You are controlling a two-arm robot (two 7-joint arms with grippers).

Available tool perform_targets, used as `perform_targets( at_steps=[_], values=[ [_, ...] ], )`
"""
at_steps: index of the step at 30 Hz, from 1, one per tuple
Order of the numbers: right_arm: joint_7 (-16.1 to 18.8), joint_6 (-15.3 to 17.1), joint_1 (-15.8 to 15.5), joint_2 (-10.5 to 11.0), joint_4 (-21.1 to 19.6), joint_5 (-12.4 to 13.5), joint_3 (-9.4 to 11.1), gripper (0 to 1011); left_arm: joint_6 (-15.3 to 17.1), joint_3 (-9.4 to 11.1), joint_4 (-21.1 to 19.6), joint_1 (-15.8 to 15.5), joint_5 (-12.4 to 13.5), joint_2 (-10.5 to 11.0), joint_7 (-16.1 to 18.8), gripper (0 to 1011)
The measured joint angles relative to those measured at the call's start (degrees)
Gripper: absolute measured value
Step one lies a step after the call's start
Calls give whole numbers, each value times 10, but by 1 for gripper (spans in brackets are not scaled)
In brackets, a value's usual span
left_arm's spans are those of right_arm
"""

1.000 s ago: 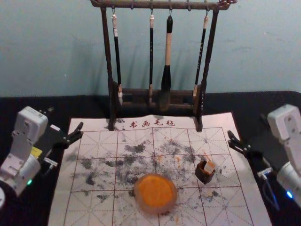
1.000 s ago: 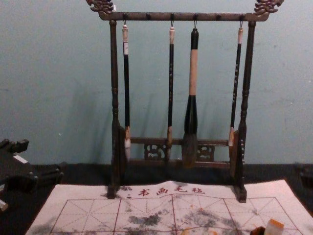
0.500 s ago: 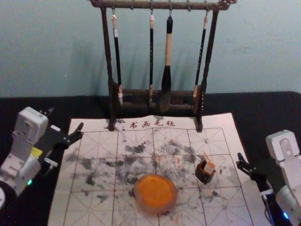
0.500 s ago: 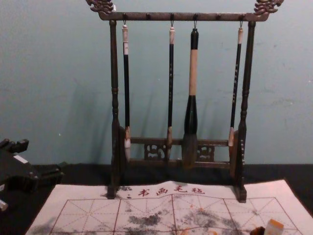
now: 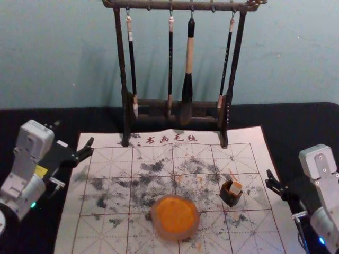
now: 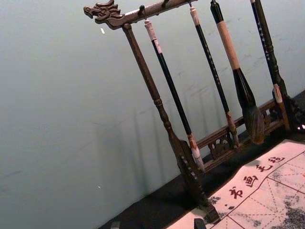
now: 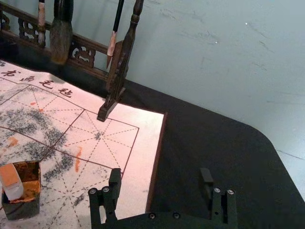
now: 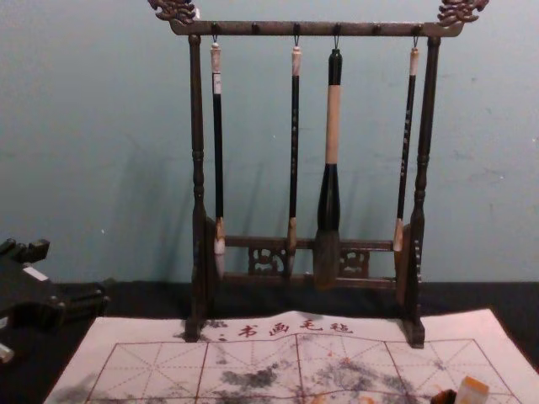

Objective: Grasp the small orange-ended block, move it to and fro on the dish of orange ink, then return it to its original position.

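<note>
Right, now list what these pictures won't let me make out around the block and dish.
- Block: lower end, cut off by the chest view's bottom edge.
- Dish: its floor, hidden under orange ink, head view.
- Brushes: handle lettering, too small, head view.
- Mat: near edge, cut off by the head view's bottom edge.
- Left gripper: finger bases, cut off by the left wrist view's bottom edge.

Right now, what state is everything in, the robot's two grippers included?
Left gripper: open, empty
Right gripper: open, empty
Orange-ended block: tilted in the box, orange end up
Dark box: open-topped, orange-smeared inside
Ink dish: uncovered, holding orange ink
Calligraphy mat: spread out, stained black and orange
Brush rack: upright
Four brushes: hanging, bristles down
</note>
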Motion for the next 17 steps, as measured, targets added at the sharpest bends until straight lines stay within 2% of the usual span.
perform_targets(
  at_steps=[17],
  values=[
    [1, -1, 1, 1, -1, 1, -1, 1000, 0, 0, 0, 0, 0, 0, 0, 1001]
  ],
)
